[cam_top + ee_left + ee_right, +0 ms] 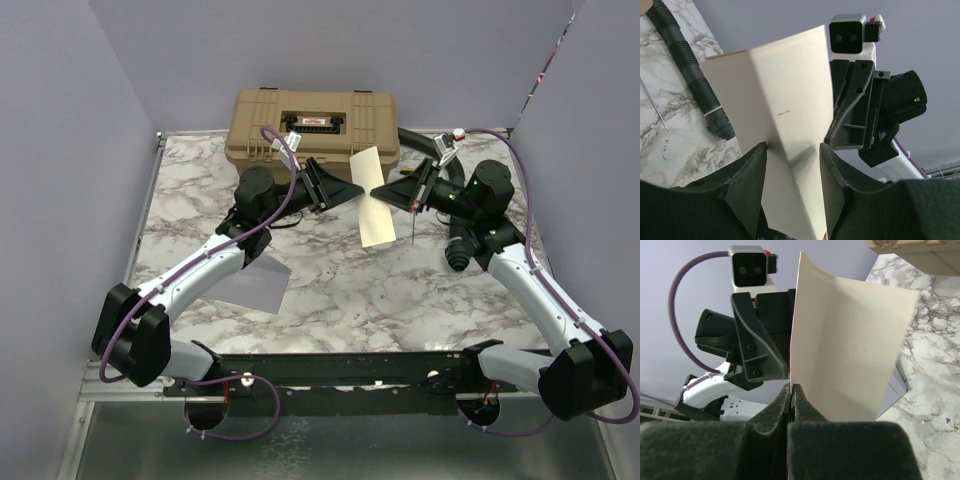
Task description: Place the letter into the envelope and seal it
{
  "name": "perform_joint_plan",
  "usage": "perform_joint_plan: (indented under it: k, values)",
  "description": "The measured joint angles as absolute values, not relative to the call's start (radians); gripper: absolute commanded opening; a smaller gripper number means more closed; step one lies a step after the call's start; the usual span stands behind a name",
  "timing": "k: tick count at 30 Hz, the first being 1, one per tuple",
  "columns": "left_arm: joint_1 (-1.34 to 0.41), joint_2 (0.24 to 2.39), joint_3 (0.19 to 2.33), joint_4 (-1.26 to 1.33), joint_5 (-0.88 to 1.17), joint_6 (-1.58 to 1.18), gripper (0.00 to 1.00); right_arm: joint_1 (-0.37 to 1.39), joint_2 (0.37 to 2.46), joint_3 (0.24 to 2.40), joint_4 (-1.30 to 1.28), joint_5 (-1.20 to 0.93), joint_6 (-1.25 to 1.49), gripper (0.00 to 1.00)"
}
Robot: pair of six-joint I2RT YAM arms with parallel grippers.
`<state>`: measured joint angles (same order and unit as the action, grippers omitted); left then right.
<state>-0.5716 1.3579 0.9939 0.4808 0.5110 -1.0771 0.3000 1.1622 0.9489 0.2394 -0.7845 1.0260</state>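
As right jaws pinch the letter shut by one edge, holding it aloft | left jaws stand apart astride its other side, likely for a handover | envelope lies on counter, down behind left jaws

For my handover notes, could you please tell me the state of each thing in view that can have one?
letter: held off the table, creased, outside the envelope.
envelope: flat on the table, partly hidden by the left arm.
tan case: lid shut.
right hand: shut on the letter's edge.
left hand: open, straddling the letter.
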Motion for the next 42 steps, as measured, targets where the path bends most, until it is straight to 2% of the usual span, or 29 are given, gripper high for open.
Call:
perform_joint_plan:
  k: [3, 11, 22, 32, 35, 37, 42]
  values:
    - [-0.579, 1.367, 0.979, 0.486, 0.51, -1.096, 0.54, 0.3, 1.155, 0.949, 0.239, -0.79, 1.033, 0.01]
    - [-0.579, 1.365, 0.954, 0.535, 0.506, -1.188, 0.55, 0.3, 1.146, 0.946, 0.279, -0.791, 1.09, 0.01]
    - [-0.606, 1.363, 0.934, 0.666, 0.498, -1.337, 0.44, 0.3, 1.134, 0.894, 0.382, -0.828, 1.186, 0.01]
    - [-0.616, 1.364, 0.934, 0.708, 0.475, -1.378, 0.19, 0.3, 1.134, 0.894, 0.324, -0.839, 1.151, 0.01]
    - [-0.616, 1.367, 0.934, 0.712, 0.468, -1.384, 0.07, 0.3, 1.134, 0.904, 0.282, -0.839, 1.126, 0.01]
    - [-0.616, 1.372, 0.934, 0.712, 0.463, -1.386, 0.0, 0.3, 1.134, 0.926, 0.237, -0.839, 1.098, 0.13]
    - [-0.616, 1.377, 0.934, 0.709, 0.444, -1.387, 0.0, 0.3, 1.134, 1.024, 0.089, -0.838, 0.997, 0.57]
